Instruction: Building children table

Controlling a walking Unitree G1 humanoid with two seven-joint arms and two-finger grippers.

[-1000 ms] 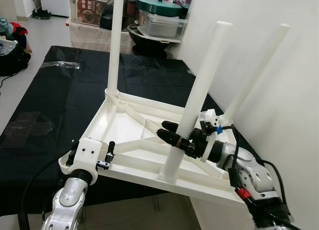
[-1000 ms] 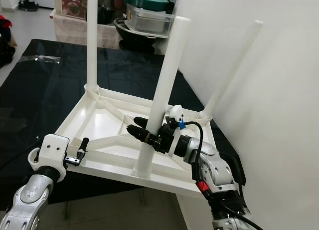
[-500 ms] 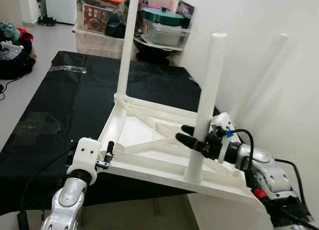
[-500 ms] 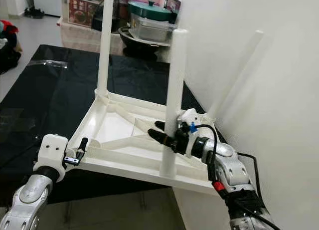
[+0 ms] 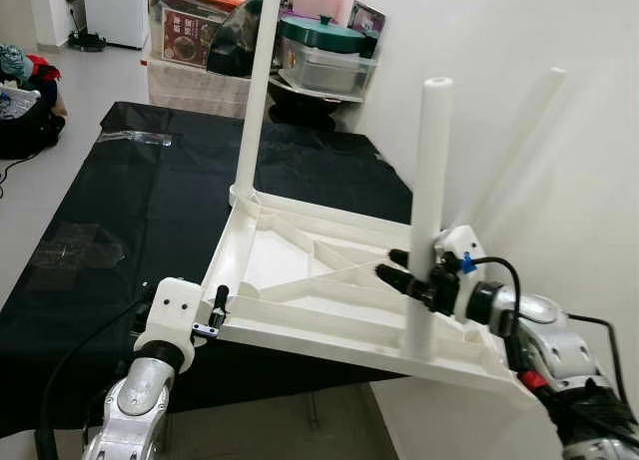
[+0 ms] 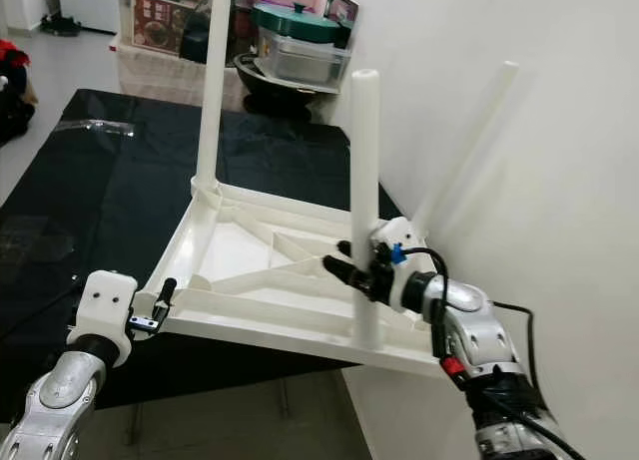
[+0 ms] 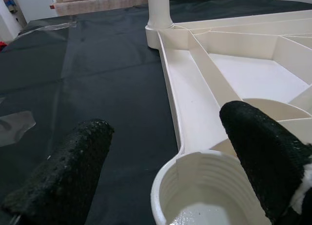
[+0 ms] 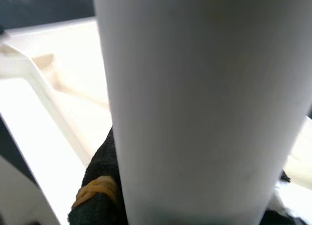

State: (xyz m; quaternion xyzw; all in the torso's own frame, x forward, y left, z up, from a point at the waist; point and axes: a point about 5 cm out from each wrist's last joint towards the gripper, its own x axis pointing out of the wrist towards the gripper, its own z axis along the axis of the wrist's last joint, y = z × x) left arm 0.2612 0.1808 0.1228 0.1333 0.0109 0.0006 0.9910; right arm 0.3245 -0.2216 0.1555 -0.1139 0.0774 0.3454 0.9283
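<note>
Change since a second ago: the near leg (image 5: 429, 221) now stands upright, where before it leaned to the right; the head camera has also shifted, so the far leg (image 5: 256, 96) sits further right in the frame
Tabletop (image 5: 300, 280): white plastic, upside down on a black mat (image 5: 130, 201), ribbed underside facing up, its near edge overhanging the mat
Right gripper (image 5: 404, 272): fingers closed around the lower part of the near leg, to the left of the near right corner; in the right wrist view the leg (image 8: 200, 103) lies directly against a black finger (image 8: 100, 186) with an orange band
Left gripper (image 5: 214, 310): at the near left corner of the tabletop; its fingers stand wide apart in the left wrist view, one (image 7: 63, 171) over the mat outside the rim, the other (image 7: 261, 156) over the inside, with the empty round socket (image 7: 195, 191) between them; nothing is pinched
Far leg: upright in the corner furthest ahead of the left gripper
Third leg (image 5: 519, 131): beyond the right gripper, standing in the far right corner of the tabletop
Behind the mat: a clear tub with a green lid (image 5: 319, 43) and a red-printed box (image 5: 185, 26)
Writing: the box bears print, too small to read
</note>
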